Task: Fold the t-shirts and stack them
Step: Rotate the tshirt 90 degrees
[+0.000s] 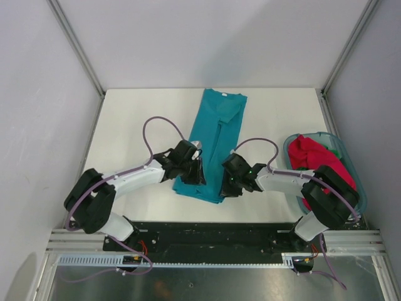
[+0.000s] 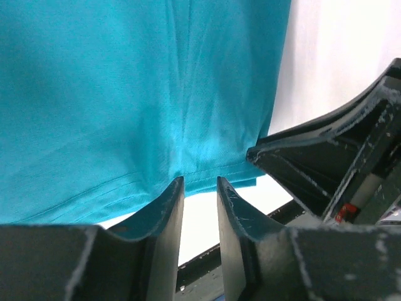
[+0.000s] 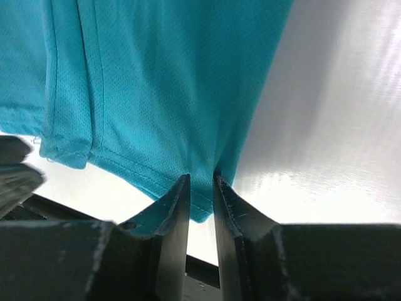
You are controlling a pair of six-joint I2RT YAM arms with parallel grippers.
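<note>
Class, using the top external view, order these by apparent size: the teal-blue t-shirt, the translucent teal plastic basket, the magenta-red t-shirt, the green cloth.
1. Teal-blue t-shirt and translucent teal plastic basket: they look alike, and the right arm partly hides the basket, so unranked.
2. Magenta-red t-shirt.
3. Green cloth.

Teal-blue t-shirt [image 1: 216,141] in a long narrow lengthwise fold, centre; magenta-red t-shirt [image 1: 316,157] crumpled in right-hand basket [image 1: 287,150].
</note>
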